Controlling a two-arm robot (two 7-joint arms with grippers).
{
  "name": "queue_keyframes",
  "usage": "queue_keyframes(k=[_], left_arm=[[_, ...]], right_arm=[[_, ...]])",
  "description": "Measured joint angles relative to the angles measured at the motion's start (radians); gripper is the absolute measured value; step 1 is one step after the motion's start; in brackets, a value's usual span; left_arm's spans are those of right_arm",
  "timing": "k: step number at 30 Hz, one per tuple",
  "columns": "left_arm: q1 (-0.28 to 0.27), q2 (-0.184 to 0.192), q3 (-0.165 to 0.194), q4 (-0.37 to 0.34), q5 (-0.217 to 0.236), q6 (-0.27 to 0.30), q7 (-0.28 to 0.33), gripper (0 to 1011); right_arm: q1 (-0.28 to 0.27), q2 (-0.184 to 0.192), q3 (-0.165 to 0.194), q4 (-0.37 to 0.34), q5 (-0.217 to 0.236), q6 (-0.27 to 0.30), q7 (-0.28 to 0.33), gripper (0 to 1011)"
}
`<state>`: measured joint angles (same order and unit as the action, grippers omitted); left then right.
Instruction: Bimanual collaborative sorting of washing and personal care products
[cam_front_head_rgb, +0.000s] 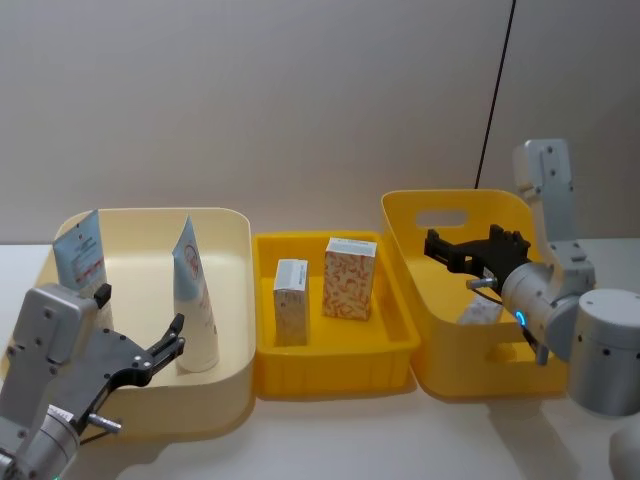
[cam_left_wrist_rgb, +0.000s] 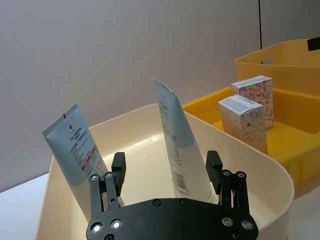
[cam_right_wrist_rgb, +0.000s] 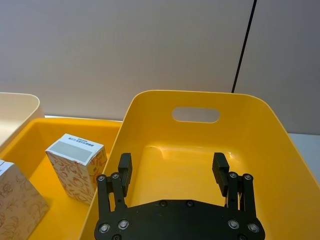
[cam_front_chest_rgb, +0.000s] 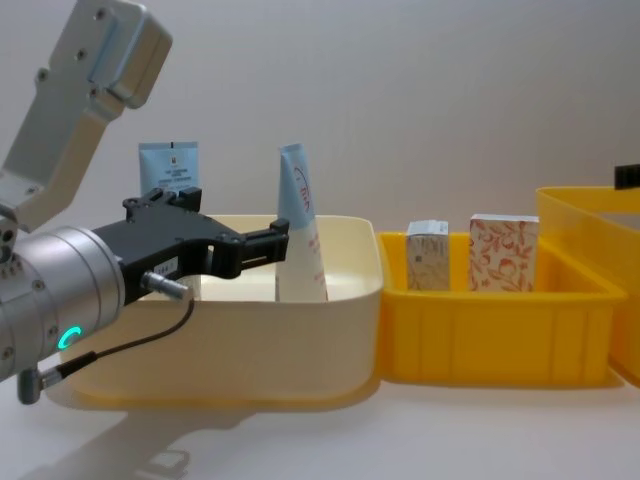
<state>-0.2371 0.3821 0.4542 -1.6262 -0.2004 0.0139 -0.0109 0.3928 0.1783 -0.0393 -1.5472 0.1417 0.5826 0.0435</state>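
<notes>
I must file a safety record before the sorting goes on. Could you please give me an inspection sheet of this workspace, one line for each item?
Surface: white table, carrying three containers in a row.
Job's things: back tube and front tube stand in the cream tub; white-blue carton and orange floral carton stand upright in the shallow yellow bin.
Clutter: a pale shape in the tall yellow bin, too hidden to name.
Grippers: left gripper open, at the cream tub close to the front tube; right gripper open, above the tall yellow bin.
Cables: thin lead loops under the left wrist.
Surroundings: plain grey wall.
</notes>
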Motion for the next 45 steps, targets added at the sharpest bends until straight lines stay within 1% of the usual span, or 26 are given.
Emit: queue_keyframes(k=[5,11,15,16,19,20,21,25,35,45], left_arm=[[0.0,0.0,0.0,0.0,0.0,0.0,0.0,1003],[0.0,0.0,0.0,0.0,0.0,0.0,0.0,1003],[0.0,0.0,0.0,0.0,0.0,0.0,0.0,1003],[0.0,0.0,0.0,0.0,0.0,0.0,0.0,1003],[0.0,0.0,0.0,0.0,0.0,0.0,0.0,1003],[0.0,0.0,0.0,0.0,0.0,0.0,0.0,1003],[0.0,0.0,0.0,0.0,0.0,0.0,0.0,1003],[0.0,0.0,0.0,0.0,0.0,0.0,0.0,1003],[0.0,0.0,0.0,0.0,0.0,0.0,0.0,1003],[0.0,0.0,0.0,0.0,0.0,0.0,0.0,1003]], right_arm=[[-0.007,0.001,0.008,-0.01,0.001,-0.003,0.004,1001],[-0.039,0.009,0.039,-0.057,0.008,-0.03,0.012,1001],[-0.075,0.02,0.075,-0.095,0.021,-0.061,0.025,1001],[-0.091,0.024,0.092,-0.11,0.029,-0.076,0.033,1001],[-0.121,0.032,0.124,-0.14,0.042,-0.098,0.045,1001],[-0.121,0.032,0.124,-0.14,0.042,-0.098,0.045,1001],[-0.133,0.035,0.139,-0.153,0.048,-0.108,0.05,1001],[-0.161,0.043,0.168,-0.18,0.063,-0.129,0.061,1001],[-0.195,0.052,0.205,-0.215,0.079,-0.156,0.074,1001],[-0.212,0.056,0.223,-0.231,0.086,-0.167,0.081,1001]])
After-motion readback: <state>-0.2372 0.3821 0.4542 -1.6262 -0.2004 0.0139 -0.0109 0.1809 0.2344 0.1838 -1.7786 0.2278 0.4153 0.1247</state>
